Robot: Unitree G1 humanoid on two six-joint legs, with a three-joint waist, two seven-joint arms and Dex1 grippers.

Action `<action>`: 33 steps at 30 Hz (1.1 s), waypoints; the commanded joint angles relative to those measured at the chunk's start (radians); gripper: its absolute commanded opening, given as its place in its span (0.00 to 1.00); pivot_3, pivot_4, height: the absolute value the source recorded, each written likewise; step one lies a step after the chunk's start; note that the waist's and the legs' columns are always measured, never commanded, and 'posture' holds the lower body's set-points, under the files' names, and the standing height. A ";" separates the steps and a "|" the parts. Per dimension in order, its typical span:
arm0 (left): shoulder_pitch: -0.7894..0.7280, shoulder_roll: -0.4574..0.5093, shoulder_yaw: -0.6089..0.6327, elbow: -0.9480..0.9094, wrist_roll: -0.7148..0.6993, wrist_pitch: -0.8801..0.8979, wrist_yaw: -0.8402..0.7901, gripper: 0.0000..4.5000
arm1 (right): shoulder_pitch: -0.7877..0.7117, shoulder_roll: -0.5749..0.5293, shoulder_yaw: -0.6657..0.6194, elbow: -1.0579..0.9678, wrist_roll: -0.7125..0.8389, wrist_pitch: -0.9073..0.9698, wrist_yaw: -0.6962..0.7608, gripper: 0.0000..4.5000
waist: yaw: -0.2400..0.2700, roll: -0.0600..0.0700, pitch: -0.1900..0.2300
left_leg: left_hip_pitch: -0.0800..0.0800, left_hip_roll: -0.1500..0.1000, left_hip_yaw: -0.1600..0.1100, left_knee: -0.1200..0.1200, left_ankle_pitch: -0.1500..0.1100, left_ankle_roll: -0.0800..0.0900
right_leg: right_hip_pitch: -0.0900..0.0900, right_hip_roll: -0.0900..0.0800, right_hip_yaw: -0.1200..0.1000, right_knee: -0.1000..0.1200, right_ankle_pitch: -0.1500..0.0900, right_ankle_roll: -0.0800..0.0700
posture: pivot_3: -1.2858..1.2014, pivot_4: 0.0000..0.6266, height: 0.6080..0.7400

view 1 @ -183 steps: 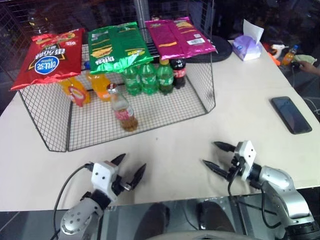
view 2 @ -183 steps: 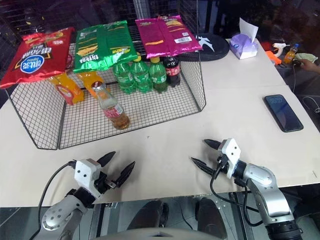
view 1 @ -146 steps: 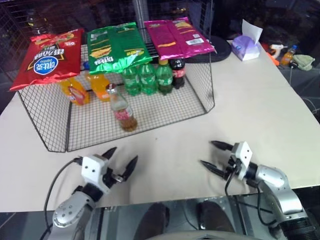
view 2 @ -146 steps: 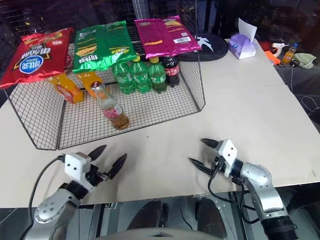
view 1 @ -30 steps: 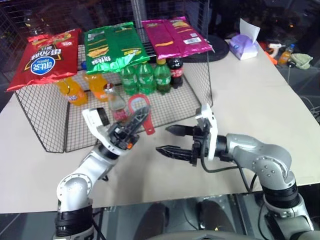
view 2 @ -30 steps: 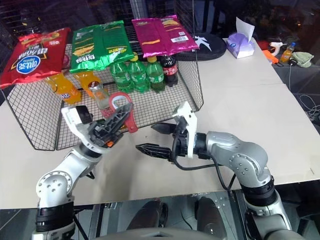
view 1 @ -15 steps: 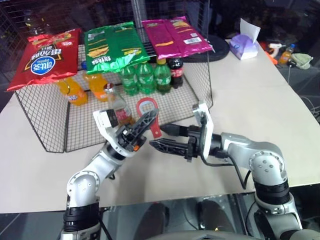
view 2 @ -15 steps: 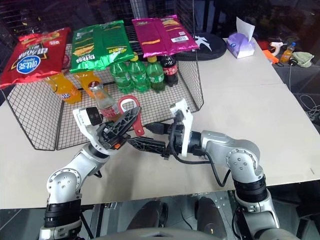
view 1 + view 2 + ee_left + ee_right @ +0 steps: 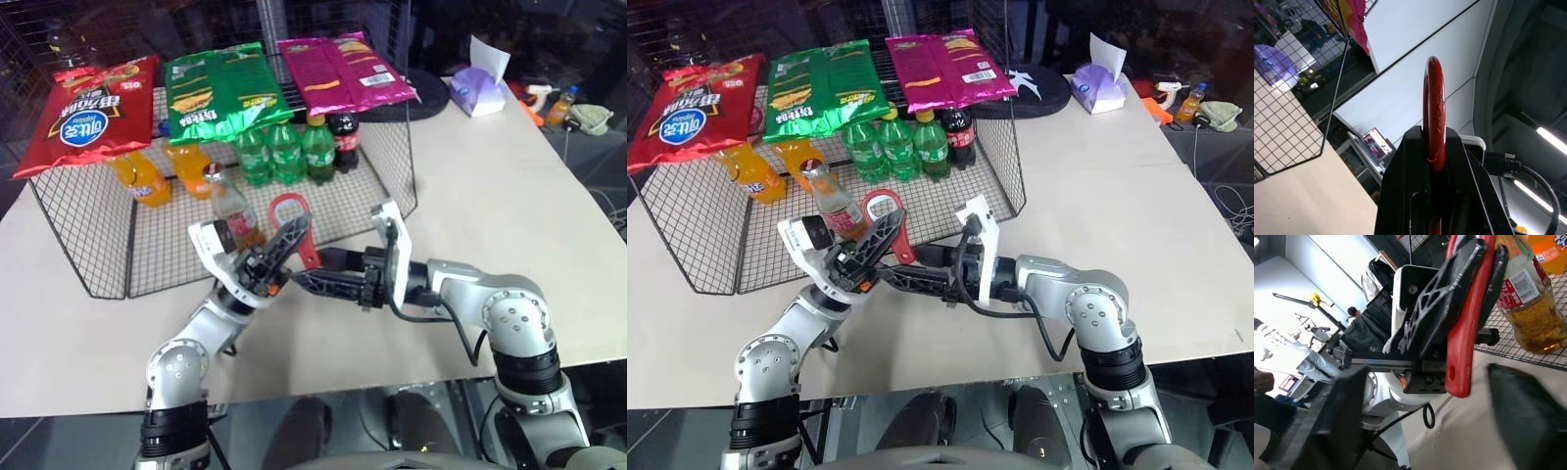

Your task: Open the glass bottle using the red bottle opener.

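Over the pale desk (image 9: 549,186), the left gripper (image 9: 277,253) stays clenched on the thin flat red bottle opener (image 9: 297,227), ring end up. The right gripper (image 9: 318,271) has advanced to it, its jaws narrowing about the handle: probably a handover. Beyond, the small clear glass bottle (image 9: 230,209) stands capped on the wire mesh rack (image 9: 392,186), beside orange plastic soda bottles (image 9: 162,176); the left gripper partly blocks it.

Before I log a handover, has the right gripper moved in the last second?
Yes. The right gripper has moved left across the view, away from the wire basket's right corner, to the red bottle opener in the left gripper.
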 commanded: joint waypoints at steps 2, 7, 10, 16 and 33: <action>0.002 -0.011 -0.003 -0.029 0.008 -0.014 -0.010 0.00 | -0.009 0.020 -0.008 -0.009 0.041 -0.002 -0.009 0.31 | 0.000 0.000 0.000 | 0.000 0.000 0.000 0.000 0.000 0.000 | 0.000 0.000 0.000 0.000 0.000 0.000 | 0.52 0.24 1.00; 0.011 -0.013 -0.006 -0.033 0.008 -0.007 -0.011 0.00 | -0.008 0.026 -0.004 -0.005 0.044 -0.005 -0.011 0.01 | 0.000 0.000 0.000 | -0.001 0.000 0.000 0.000 0.000 0.000 | -0.001 0.000 0.000 0.000 0.000 0.000 | 0.52 0.24 1.00; 0.008 -0.021 0.001 -0.024 -0.020 0.005 0.034 0.00 | -0.006 0.027 -0.003 -0.003 0.046 -0.005 -0.010 0.01 | 0.000 0.000 0.000 | -0.002 0.000 0.000 0.000 0.000 0.000 | -0.001 0.000 0.000 0.000 0.000 0.000 | 0.52 0.24 1.00; 0.009 -0.009 -0.009 -0.032 -0.006 0.006 0.038 0.00 | -0.004 0.024 -0.007 0.002 0.039 -0.008 -0.011 0.01 | 0.000 0.000 0.000 | -0.002 0.000 0.000 0.000 0.000 0.000 | -0.002 0.000 0.000 0.000 0.000 0.000 | 0.52 0.24 1.00; 0.046 0.028 0.015 -0.075 0.055 -0.022 0.037 1.00 | 0.018 -0.012 -0.087 0.056 -0.079 -0.122 -0.018 0.00 | 0.000 0.000 0.000 | -0.003 0.000 0.000 0.000 0.000 0.000 | -0.002 0.000 0.000 0.000 0.000 0.000 | 0.52 0.24 1.00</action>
